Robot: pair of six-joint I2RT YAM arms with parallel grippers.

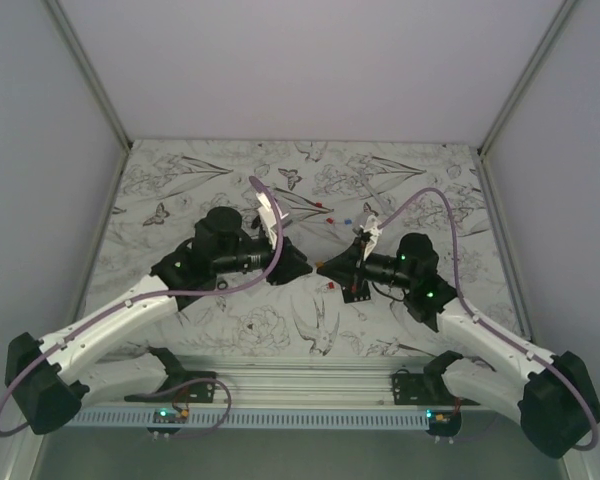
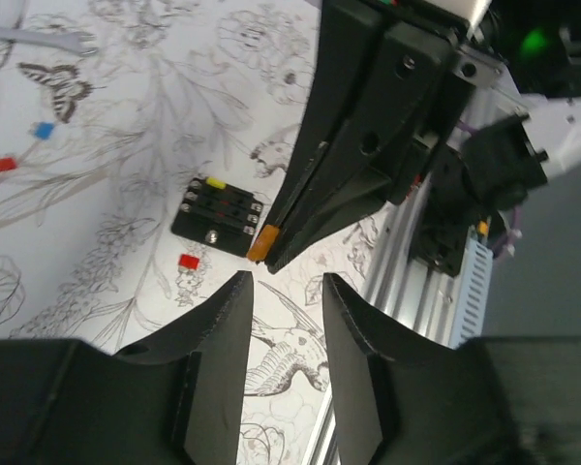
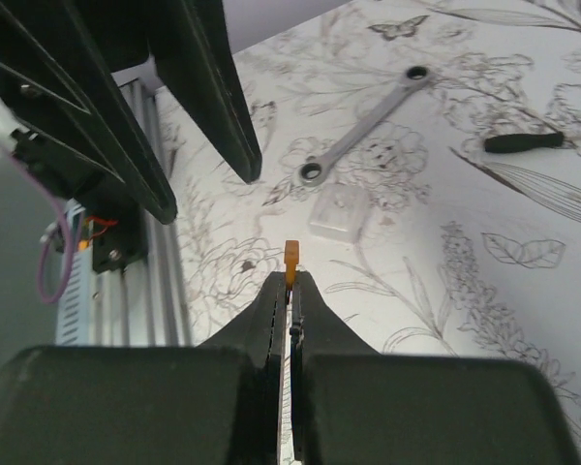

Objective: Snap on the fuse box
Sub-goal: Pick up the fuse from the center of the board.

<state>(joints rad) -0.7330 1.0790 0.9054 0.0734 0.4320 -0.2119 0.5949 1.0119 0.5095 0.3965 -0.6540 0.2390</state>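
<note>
The fuse box lies flat on the flower-printed table cover, left of centre in the left wrist view, its slotted face up with a yellow fuse at its upper edge. In the top view it is the small dark block just below the right arm's wrist. A loose red fuse lies just beside its lower left corner.

The left gripper fills the bottom of its own view with the fingers spread and nothing between them. The right gripper is pressed together, pinching an orange fuse that sticks out past the fingertips. In the left wrist view that fuse sits just by the box's lower right corner (whether they touch cannot be told). In the top view the two claws point tip to tip near the middle of the frame.

In the upper part of the right wrist view lie a ratchet wrench, a small white block and, at the right, a black-handled tool.
</note>
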